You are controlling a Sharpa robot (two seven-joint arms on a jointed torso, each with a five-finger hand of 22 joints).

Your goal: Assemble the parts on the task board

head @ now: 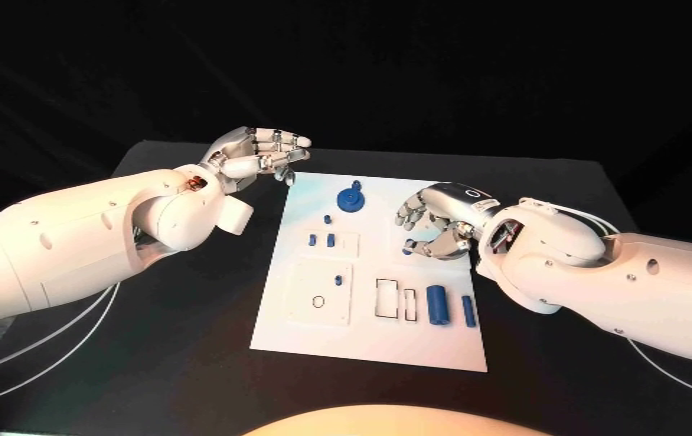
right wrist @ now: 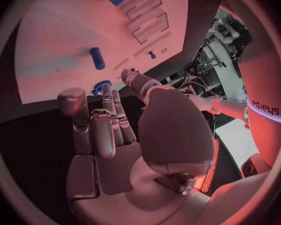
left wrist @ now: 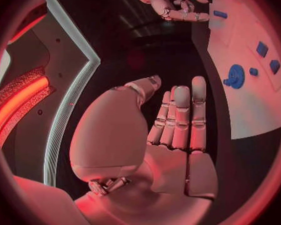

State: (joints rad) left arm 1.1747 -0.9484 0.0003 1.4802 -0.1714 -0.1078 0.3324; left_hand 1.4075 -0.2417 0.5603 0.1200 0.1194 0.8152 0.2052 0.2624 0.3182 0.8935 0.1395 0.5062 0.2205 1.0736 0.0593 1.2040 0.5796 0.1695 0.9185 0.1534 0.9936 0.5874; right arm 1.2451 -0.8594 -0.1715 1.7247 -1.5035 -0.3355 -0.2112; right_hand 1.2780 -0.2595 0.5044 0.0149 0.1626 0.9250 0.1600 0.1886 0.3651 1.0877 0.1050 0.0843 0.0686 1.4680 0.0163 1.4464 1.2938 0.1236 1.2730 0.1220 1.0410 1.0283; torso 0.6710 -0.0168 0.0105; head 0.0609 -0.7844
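The white task board (head: 371, 331) lies in the middle of the black table. A blue gear-like part (head: 351, 198) stands near its far edge, also seen from the left wrist (left wrist: 235, 76). Small blue pieces (head: 322, 240) sit below the gear, and two blue cylinders (head: 437, 304) lie near the front right. My left hand (head: 260, 156) hovers off the board's far left corner, fingers straight and close together, holding nothing. My right hand (head: 440, 218) hangs over the board's right side, fingers loosely bent, palm empty (right wrist: 109, 135). A blue cylinder (right wrist: 98, 58) lies on the board beyond its fingertips.
Rectangular slots (head: 392, 298) and a square plate with a ring hole (head: 319, 298) sit in the board's front half. Bare black table (head: 216, 286) lies to the left of the board under my left arm. White cables (head: 43, 346) trail at the left.
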